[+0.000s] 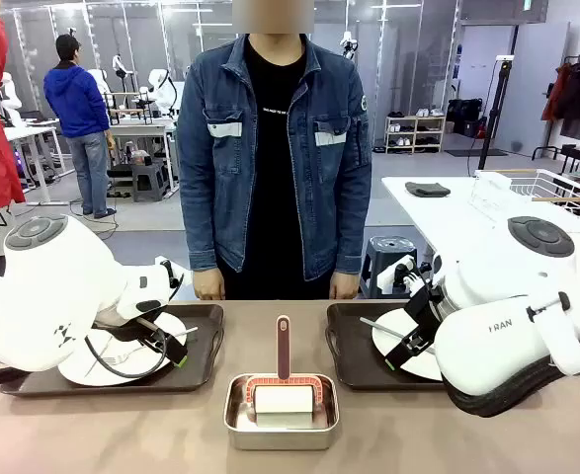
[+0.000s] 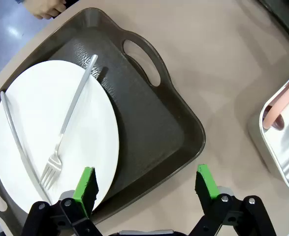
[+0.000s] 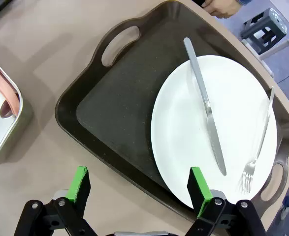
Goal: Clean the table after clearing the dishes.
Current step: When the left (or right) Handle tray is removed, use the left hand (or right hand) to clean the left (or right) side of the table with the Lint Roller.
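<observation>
Two dark brown handled trays lie on the beige table [image 1: 418,434]. The left tray [image 2: 149,123] holds a white plate [image 2: 55,137] with a fork [image 2: 68,128] and a knife [image 2: 18,142]. My left gripper [image 2: 146,189] hangs open over that tray's near edge, nothing between its pads. The right tray [image 3: 114,108] carries a plate [image 3: 218,128] with a knife [image 3: 206,105] and a fork [image 3: 260,140]. Over its near rim my right gripper [image 3: 139,189] is open and empty. The front view shows both grippers, left [image 1: 161,341] and right [image 1: 408,341], low above their trays.
A small steel pan [image 1: 282,410] with a pink-handled cleaning tool [image 1: 283,346] sits between the trays near the front edge. A person in a denim jacket stands at the far side, hands [image 1: 208,286] down at the table's edge.
</observation>
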Robot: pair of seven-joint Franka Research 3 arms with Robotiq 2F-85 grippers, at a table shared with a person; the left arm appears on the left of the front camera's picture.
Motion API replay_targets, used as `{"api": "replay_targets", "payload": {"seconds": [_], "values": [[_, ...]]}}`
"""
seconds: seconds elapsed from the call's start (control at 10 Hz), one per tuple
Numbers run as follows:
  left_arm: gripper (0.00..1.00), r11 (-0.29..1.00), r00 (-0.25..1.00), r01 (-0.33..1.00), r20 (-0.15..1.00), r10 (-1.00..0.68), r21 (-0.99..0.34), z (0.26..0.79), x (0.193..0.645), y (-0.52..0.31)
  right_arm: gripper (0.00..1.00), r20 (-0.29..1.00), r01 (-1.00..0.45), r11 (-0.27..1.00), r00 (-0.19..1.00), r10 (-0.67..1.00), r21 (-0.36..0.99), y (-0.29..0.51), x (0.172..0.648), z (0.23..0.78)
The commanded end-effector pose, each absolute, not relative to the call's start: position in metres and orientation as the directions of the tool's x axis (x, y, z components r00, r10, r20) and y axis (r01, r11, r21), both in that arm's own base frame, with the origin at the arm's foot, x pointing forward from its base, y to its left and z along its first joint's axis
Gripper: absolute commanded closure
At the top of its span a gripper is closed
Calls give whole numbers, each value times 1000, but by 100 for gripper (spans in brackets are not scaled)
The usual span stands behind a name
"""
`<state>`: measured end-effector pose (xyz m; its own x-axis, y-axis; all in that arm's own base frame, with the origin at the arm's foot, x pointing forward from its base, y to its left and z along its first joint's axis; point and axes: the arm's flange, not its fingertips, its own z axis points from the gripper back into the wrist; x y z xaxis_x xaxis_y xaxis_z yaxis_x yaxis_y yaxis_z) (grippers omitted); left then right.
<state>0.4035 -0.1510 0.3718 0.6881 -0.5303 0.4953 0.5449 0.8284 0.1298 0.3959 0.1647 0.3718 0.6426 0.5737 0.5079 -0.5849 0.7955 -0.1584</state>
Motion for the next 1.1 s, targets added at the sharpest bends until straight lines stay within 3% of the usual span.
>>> {"api": "replay_targets", "payload": {"seconds": [0.0, 0.9, 1.0], "values": [[0, 828, 688, 545, 495, -531, 130, 372, 403, -151, 0, 508, -585, 796, 643, 573, -158, 165, 396, 372], [0, 828, 687, 546, 495, -531, 130, 372, 403, -152, 0, 508, -585, 795, 643, 574, -159, 164, 396, 372], [0, 815, 735, 580, 421, -532, 17, 388, 415, -143, 0, 494, -604, 791, 659, 567, -102, 155, 411, 393]]}}
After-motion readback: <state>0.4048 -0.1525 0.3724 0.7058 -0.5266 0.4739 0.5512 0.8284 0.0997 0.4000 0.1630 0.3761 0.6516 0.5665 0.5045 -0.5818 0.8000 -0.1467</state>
